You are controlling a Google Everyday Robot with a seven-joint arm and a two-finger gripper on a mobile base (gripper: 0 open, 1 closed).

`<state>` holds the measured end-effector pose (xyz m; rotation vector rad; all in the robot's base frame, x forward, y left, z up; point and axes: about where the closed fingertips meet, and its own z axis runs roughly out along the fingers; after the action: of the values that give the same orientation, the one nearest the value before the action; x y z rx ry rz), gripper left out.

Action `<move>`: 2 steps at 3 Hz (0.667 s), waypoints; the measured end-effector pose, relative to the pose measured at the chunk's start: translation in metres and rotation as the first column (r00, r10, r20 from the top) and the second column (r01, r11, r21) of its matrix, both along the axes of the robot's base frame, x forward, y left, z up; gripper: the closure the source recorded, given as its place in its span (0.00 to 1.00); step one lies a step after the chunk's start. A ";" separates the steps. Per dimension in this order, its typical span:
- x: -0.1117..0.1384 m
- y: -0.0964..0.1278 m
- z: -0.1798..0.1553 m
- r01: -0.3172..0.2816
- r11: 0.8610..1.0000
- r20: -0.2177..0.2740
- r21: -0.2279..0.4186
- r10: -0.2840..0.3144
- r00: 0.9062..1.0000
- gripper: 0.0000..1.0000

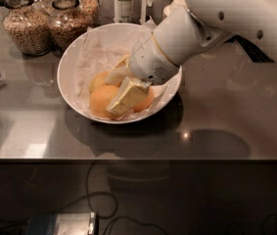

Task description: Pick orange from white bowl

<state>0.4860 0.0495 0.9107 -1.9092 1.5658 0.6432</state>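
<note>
Nearest, below the counter's front edge, dark cables [99, 199] loop in shadow. Above them the grey countertop [226, 111] carries the white bowl [65, 87], lined with crumpled white paper [91, 53]. The front orange [101, 103] lies in the bowl's near left part, a second orange [97, 81] just behind it and a third [147, 102] to its right. The gripper [113, 93] reaches down into the bowl from the right on the white arm [216, 18], its cream fingers [128, 94] apart, one across the front orange's right side and one above it; whether they grip cannot be told. Behind the bowl stand four glass grain jars [28, 26] and a bottle [125, 4].
</note>
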 end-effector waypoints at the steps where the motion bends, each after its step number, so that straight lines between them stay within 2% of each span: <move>1: -0.008 -0.011 0.045 0.019 0.996 0.128 0.091 -0.030 0.991 1.00; 2: -0.015 -0.018 0.085 -0.004 0.988 0.222 0.157 -0.031 0.975 1.00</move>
<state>0.4714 0.0313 0.9959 -1.7845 1.3458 0.5096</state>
